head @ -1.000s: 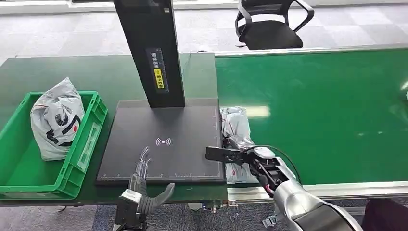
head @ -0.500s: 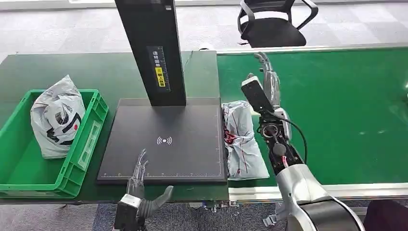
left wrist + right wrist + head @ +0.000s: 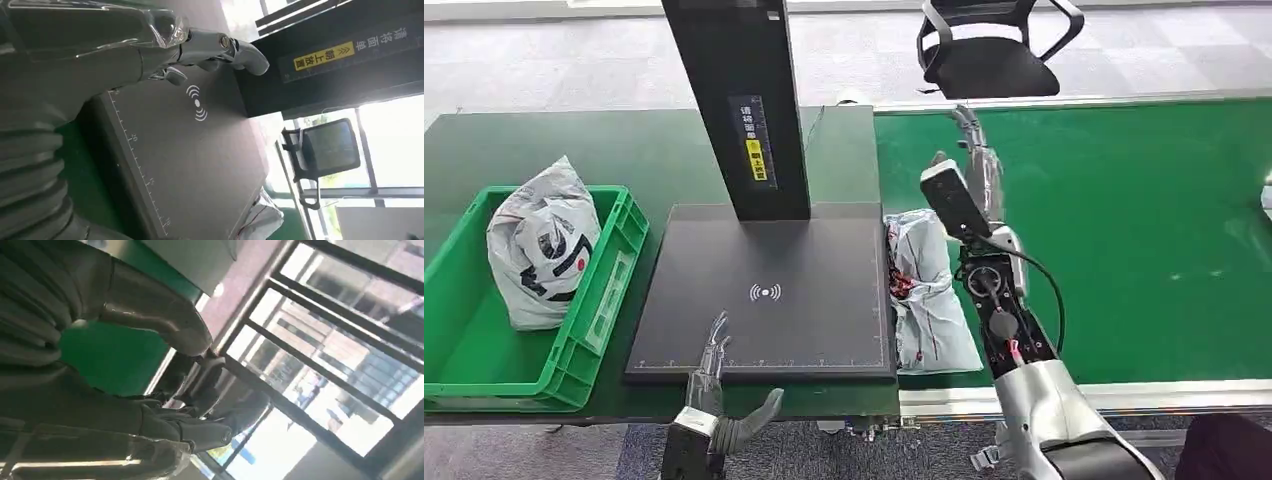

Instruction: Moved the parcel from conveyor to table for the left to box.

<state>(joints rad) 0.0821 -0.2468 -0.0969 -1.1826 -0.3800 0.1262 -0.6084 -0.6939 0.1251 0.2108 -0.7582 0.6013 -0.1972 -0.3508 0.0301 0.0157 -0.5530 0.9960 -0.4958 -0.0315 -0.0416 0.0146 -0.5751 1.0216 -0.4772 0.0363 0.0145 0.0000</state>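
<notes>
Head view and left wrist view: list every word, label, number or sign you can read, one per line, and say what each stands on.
Yellow label on the black post: Chinese characters, seemingly "朝上放置"; the white line beside it reads "请将面单".
Wireless-wave symbol, no words, on the black scanner pad.
Ruler ticks along the pad edge, "20" seems legible; other numbers too small.
Black and red print on the grey parcel in the green crate: unreadable.
Red marks on the parcel by the conveyor: unreadable.
</notes>
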